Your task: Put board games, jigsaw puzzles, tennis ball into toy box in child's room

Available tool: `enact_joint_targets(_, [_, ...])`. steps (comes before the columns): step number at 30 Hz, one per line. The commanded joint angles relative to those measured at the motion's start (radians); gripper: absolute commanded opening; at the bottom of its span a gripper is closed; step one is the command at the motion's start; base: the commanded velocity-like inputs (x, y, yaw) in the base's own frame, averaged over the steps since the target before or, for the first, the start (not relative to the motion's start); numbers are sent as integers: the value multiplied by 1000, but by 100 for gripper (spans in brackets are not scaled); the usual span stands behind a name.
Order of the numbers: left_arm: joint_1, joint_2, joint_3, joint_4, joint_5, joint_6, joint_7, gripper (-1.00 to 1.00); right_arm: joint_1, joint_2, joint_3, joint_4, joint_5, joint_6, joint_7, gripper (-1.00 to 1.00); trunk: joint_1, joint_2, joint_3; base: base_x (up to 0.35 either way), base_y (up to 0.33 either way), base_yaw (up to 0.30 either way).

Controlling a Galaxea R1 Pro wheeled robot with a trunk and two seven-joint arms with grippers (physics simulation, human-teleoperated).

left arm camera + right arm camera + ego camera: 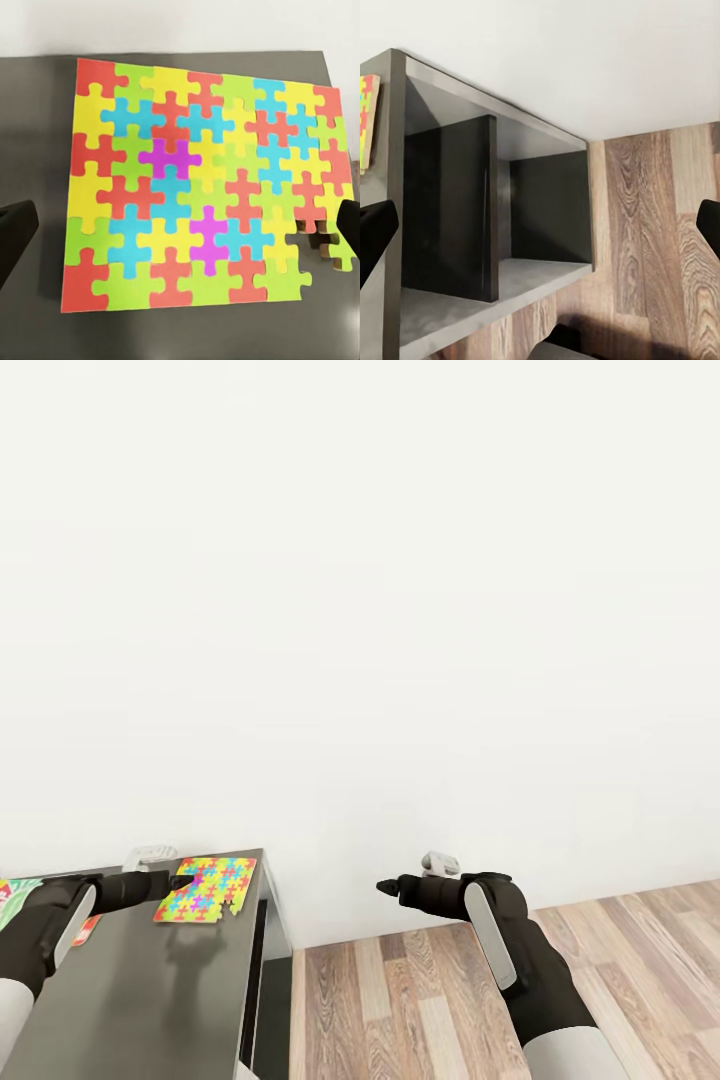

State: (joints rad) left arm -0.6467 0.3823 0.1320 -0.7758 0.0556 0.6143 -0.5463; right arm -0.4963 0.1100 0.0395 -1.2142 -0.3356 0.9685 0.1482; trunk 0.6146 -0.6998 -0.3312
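Head view: the left gripper (178, 882), jaw state not readable from here, hangs over the left edge of a multicoloured jigsaw puzzle (207, 888) lying flat at the far right corner of the dark table (150, 990); the right gripper (384, 886) hangs over the wooden floor (420, 1000), well apart from the table, jaw state not readable here either. Left wrist view: jigsaw puzzle (202, 184) centred between dark fingertips (16, 232) spread wide, released and empty; one corner has a piece missing. Right wrist view: jaws parted, grasping nothing; the table's open side shelves (495, 225) and a sliver of puzzle edge (367, 120). Judgement: a thin flat sheet offers little to pinch; best to descend squarely, nudge it past the table edge and grip the overhang.
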Motion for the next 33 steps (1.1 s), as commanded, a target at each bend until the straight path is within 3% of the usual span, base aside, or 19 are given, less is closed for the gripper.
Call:
enact_joint_targets(1, [-1, 0, 2, -1, 6, 8, -1, 100, -1, 0, -1, -1, 10, 4, 10, 100, 0, -1, -1, 2, 1, 0])
enact_joint_targets(17, [-1, 0, 1, -1, 5, 8, -1, 100, -1, 0, -1, -1, 10, 4, 10, 100, 0, -1, -3, 69, 39, 0])
enact_joint_targets(33, [-1, 2, 2, -1, 6, 10, -3, 100, -1, 0, -1, -1, 10, 4, 10, 100, 0, -1, -26, 2, 1, 0])
